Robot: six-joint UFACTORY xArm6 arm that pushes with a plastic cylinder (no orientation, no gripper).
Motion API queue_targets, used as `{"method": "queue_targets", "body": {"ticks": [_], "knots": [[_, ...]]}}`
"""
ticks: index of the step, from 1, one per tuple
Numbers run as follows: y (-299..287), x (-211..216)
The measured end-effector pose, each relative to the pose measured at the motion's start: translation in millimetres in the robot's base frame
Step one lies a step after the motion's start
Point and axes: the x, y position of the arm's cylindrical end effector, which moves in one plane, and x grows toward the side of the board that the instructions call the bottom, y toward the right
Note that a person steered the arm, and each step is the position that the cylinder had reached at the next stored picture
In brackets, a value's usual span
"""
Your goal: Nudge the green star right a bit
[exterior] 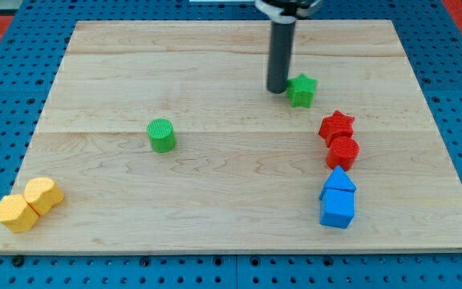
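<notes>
Rig carries no jaws, only the dark rod, so there is nothing to report as apart or together.

My tip (278, 90) sits on the table (215, 201) in the upper right part of the board, just at the left side of the green star (301, 90). From this angle it looks to be touching the star's left edge, or as near as makes no difference; I cannot tell for sure. That placement suits the job: with the rod on the star's left flank, a short slide toward the view's right should carry the star the same way.

Below and to the right of the star, apart from it, lie the red star (336, 126) and a red round block (343, 151), touching each other. Lower still are two blue blocks (338, 201), stacked close in the view, shapes hard to name. A straight rightward nudge should pass above the red pair, I judge, but a push that drifts downward could bring the star against them.

Well off to the left: a green cylinder (161, 135) mid-board, and two yellow blocks (29, 204) touching at the lower left corner. Neither figures in this move.

Task reads as just starting; the nudge wants to be small.
</notes>
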Motion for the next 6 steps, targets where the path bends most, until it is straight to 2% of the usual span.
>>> {"method": "queue_targets", "body": {"ticks": [1, 2, 3, 4, 5, 6], "knots": [[66.6, 9.4], [3.2, 1.4], [12.7, -8.6], [91.8, -52.4], [154.1, -7.4], [148.3, 25.2]]}}
